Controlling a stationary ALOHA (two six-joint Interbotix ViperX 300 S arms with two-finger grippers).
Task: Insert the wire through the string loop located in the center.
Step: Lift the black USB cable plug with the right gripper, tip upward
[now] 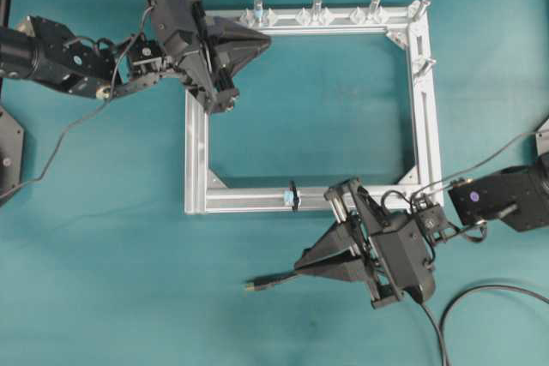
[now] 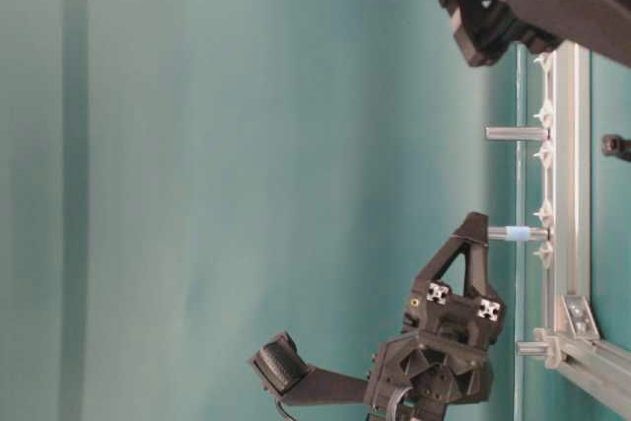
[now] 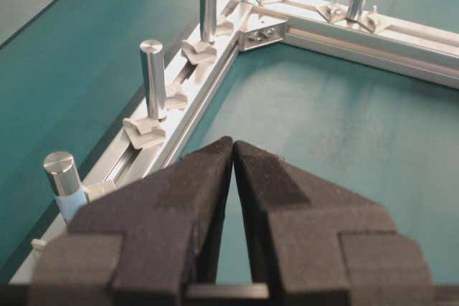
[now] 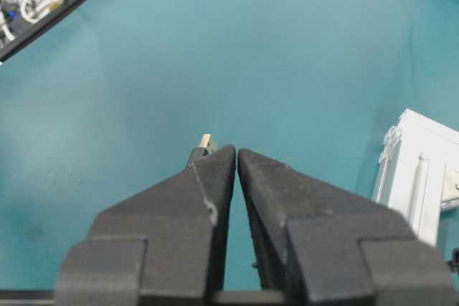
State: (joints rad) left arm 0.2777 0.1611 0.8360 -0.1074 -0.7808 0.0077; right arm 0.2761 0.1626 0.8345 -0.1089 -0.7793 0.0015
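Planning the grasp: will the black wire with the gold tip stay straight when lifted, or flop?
Probably floppy: the wire curves loosely across the table, so the length behind a grasp would likely sag. Its short plug end looks straight and stiffer. Being thin, it may slip unless pinched near the tip.

The overhead view looks straight down on the aluminium frame (image 1: 420, 100) and both arms, from far. The table-level view stands low beside the table and is turned sideways, so the frame (image 2: 570, 194) runs vertically at its right edge. The left wrist camera looks along its slightly open fingers (image 3: 193, 184) at the frame's posts (image 3: 153, 80), near. The right wrist camera faces the teal table (image 4: 287, 48) and sees a frame corner (image 4: 419, 170).
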